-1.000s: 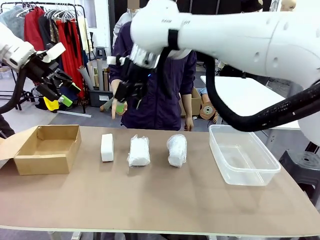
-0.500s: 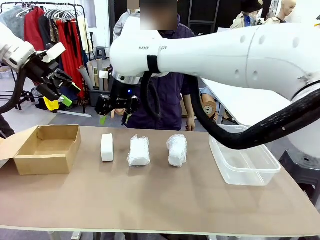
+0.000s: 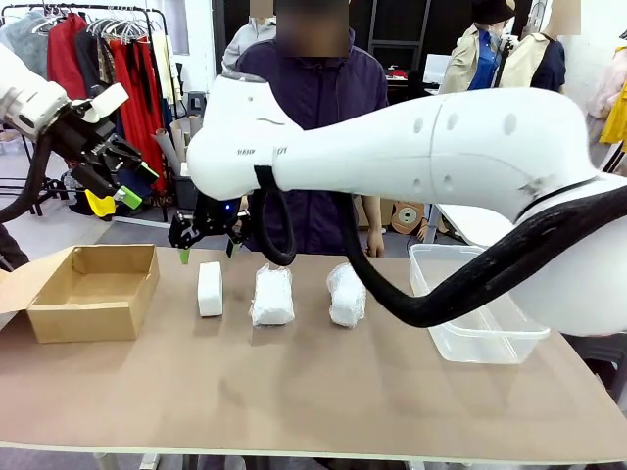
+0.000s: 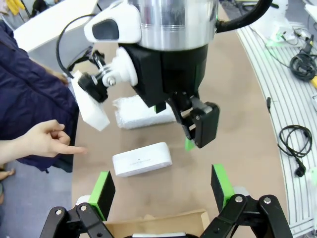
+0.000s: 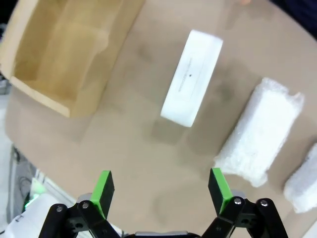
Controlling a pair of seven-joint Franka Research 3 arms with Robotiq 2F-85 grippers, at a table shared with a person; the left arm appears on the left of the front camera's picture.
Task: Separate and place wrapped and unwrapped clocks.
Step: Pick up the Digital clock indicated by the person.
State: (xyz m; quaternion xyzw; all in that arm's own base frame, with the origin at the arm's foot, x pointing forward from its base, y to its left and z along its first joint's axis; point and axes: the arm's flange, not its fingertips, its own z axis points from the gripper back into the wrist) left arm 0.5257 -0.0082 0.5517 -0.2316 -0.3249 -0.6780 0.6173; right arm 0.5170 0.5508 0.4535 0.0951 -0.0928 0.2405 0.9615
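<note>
Descending toward the bare clock [image 3: 210,288], the right gripper [image 3: 206,245] holds its jaws wide apart and empty. A wrapped clock [image 3: 272,295] lies just beside the bare clock on the robot's right, and a second wrapped clock [image 3: 347,293] lies past it, with bare gaps between all three. The cardboard box [image 3: 83,323] flanks the bare clock's other side across a strip of open table [image 3: 294,392]. The clear tub [image 3: 480,343] stands well apart, near the right edge. The left gripper [image 3: 137,184], jaws open and empty, hangs high beyond the box (a person's hand [image 4: 44,141] points at the table's far edge near the bare clock).
</note>
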